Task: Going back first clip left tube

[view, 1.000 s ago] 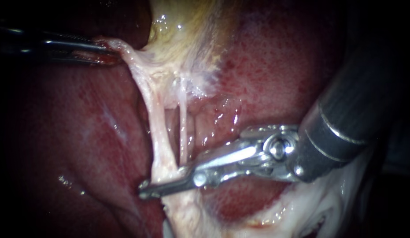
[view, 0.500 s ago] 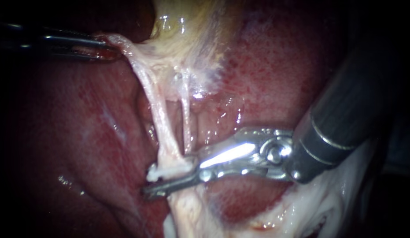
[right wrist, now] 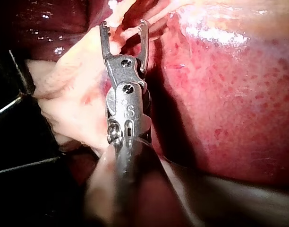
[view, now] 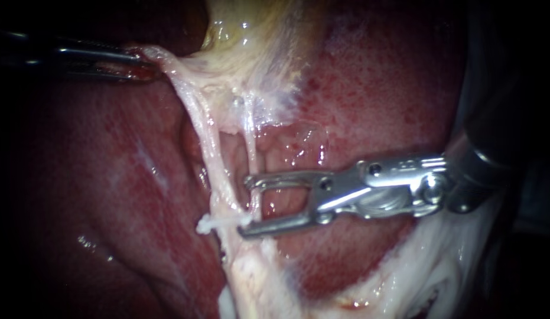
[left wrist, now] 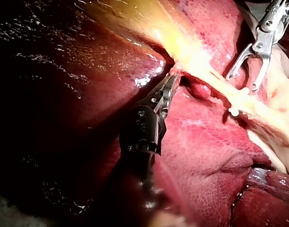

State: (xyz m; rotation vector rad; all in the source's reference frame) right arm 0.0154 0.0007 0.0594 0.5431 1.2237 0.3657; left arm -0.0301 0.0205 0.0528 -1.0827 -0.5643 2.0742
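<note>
Farthest from the open claw, across both tubes, our left instrument [view: 150,66] has its claw clamped on the pale tissue fold [view: 168,65] that runs down from the gallbladder [view: 251,41]. This holds the fold taut and away from the right instrument's claw.

Next comes the left tube [view: 212,159], the thicker pale strand, just beyond the tips of the open claw. It carries the clip [view: 218,223], a small white band across it. The clip lies level with the lower half of the claw and just ahead of its tip, with one end projecting on the far side. We cannot tell whether the lower tip touches the clip.

The thin right tube [view: 250,147] runs beside the left tube and crosses the very mouth of the open claw, close behind the upper tip.

Our right instrument [view: 246,205] has its claw wide apart and empty. The wrist view of the right instrument [right wrist: 124,26] confirms that both halves are spread with nothing gripped. The liver [view: 375,88] lies under and behind its shaft.

We judge the step in hand to be the retreat from the clipped tube. It is done well by drawing the claw straight back along the line of its own shaft. The halves should remain apart until both tips are clear of the thin tube, so that nothing is pinched. Sideways sweep should be avoided, since the lower tip could drag the clip or snag the thin strand. The left instrument's traction is best left unchanged.
</note>
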